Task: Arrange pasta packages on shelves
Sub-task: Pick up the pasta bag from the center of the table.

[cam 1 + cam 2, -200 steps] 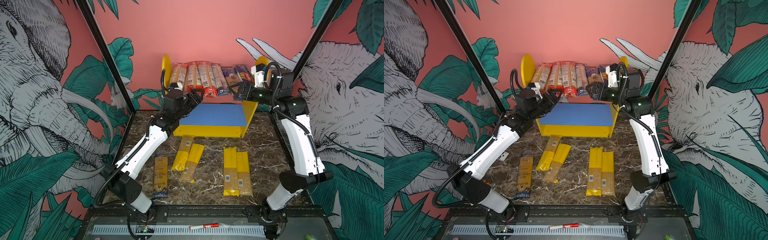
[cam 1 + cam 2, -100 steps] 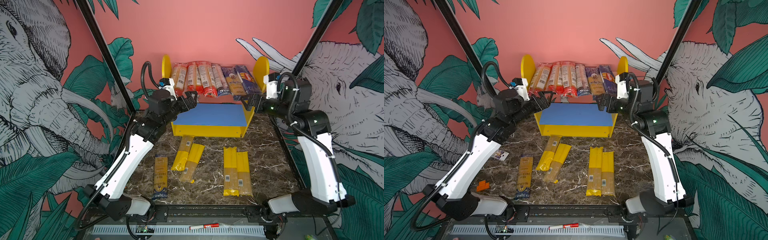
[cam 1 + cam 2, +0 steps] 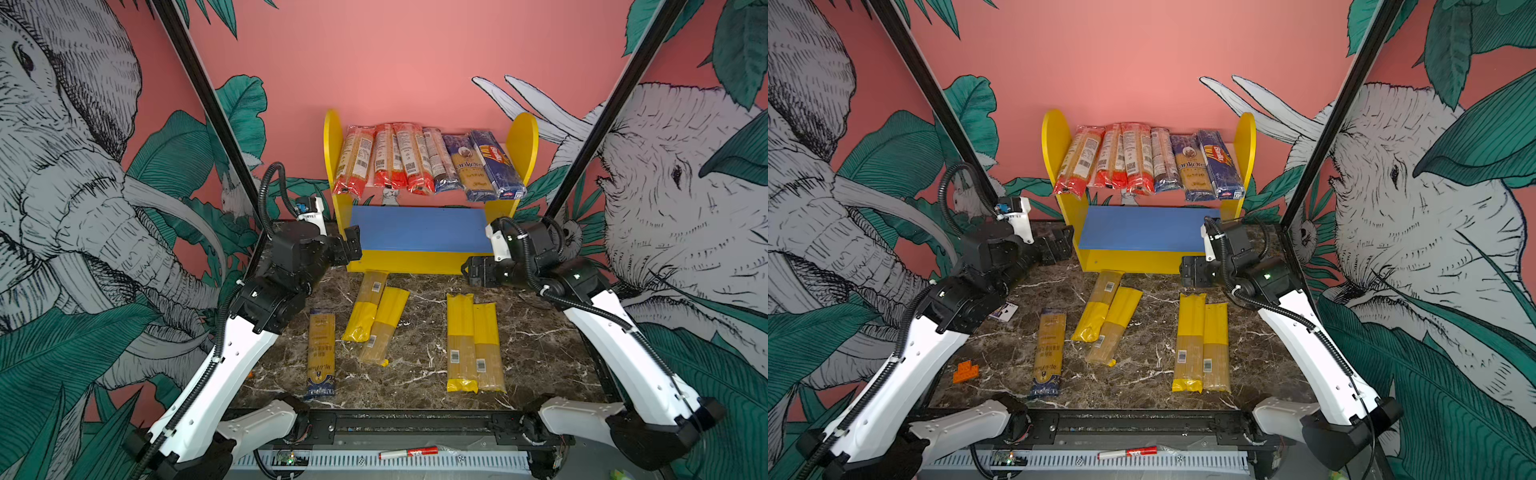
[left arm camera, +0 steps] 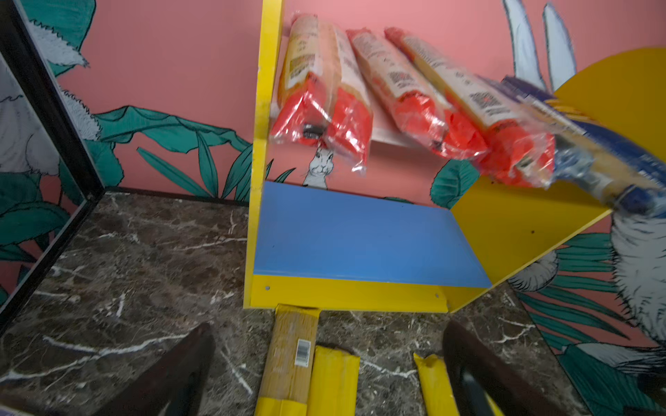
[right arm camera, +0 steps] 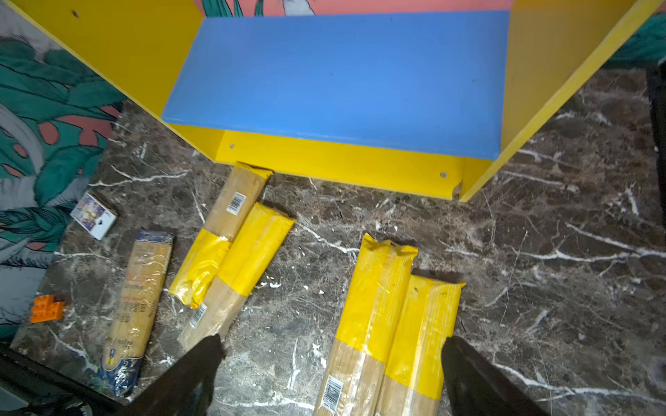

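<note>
Though probably light, likely slick in film and brittle inside — so take the long half-yellow spaghetti packs (image 3: 460,332), flat on the dark marble tabletop (image 3: 536,345) before the yellow two-tier shelf unit (image 3: 525,141), across the middle, gently. Blue lower board (image 3: 419,228) bare. Left gripper (image 3: 351,249) and right gripper (image 3: 473,270): jaws spread wide, nothing held.
</note>
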